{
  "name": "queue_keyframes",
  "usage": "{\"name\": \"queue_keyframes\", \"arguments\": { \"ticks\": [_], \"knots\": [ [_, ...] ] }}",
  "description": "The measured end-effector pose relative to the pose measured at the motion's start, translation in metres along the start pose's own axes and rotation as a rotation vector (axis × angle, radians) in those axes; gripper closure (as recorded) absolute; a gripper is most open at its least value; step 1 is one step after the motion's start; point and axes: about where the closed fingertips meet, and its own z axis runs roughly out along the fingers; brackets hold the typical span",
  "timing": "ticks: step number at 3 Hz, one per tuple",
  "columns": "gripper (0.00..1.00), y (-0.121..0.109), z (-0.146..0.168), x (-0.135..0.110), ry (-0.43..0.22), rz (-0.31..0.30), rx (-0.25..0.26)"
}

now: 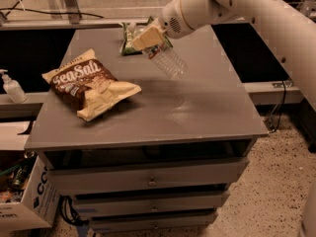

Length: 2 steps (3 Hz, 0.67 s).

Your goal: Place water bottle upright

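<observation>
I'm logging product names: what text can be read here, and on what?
"Sea Salt": brown chip bag.
"CC", cut off: box.
Too blurred: print on the green bag.
Unreadable: label of the water bottle, held tilted in the gripper over the table, far side.

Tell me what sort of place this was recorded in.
Probably a lab or workshop: a grey drawer cabinet, a cardboard box on the speckled floor, a loose cable. The end effector holds the bottle tilted above the cabinet top.
</observation>
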Motion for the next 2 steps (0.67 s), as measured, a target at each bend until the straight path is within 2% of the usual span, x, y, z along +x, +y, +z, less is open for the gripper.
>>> {"name": "queue_keyframes", "arguments": {
  "ticks": [1, 2],
  "knots": [
    [1.00, 0.0083, -0.0412, 0.0144, -0.122, 0.087, -0.004],
    [1.00, 0.0092, -0.0380, 0.0132, -0.119, 0.083, -0.007]
  ]
}}
